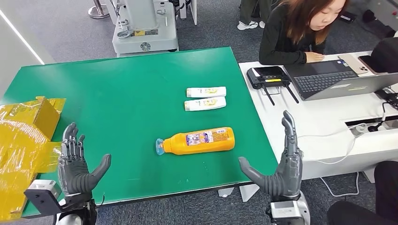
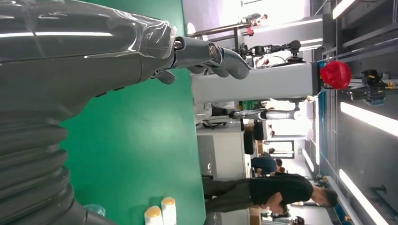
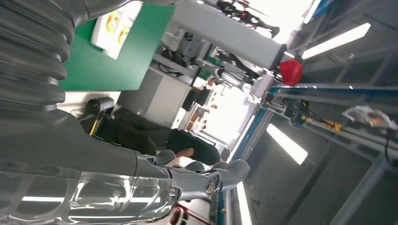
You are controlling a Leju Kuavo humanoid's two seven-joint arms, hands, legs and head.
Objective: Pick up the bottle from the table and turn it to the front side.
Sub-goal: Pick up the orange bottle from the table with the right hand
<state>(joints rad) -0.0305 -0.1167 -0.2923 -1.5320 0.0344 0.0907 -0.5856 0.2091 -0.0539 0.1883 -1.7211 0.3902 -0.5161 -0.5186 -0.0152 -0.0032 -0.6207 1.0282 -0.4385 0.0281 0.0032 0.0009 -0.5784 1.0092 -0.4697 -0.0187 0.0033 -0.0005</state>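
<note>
left robot hand [image 2: 94, 51] looms close, grey ribbed cover and thick thumb, darker fingers [image 2: 225, 58] apart, nothing in them | green table [image 2: 136, 150] beneath it | two white tubes [image 2: 161, 213] with yellow-orange caps lying side by side on the table | beyond the table's far edge, a person in black [image 2: 272, 190] | red ball-shaped object [image 2: 335, 74] past a grey beam

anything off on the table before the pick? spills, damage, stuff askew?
Nothing spilled or damaged. The orange bottle lies on its side on the green table, cap toward the robot's left. Two white tubes lie side by side beyond it. Crumpled yellow packaging overhangs the table's left edge beside the left hand.
</note>
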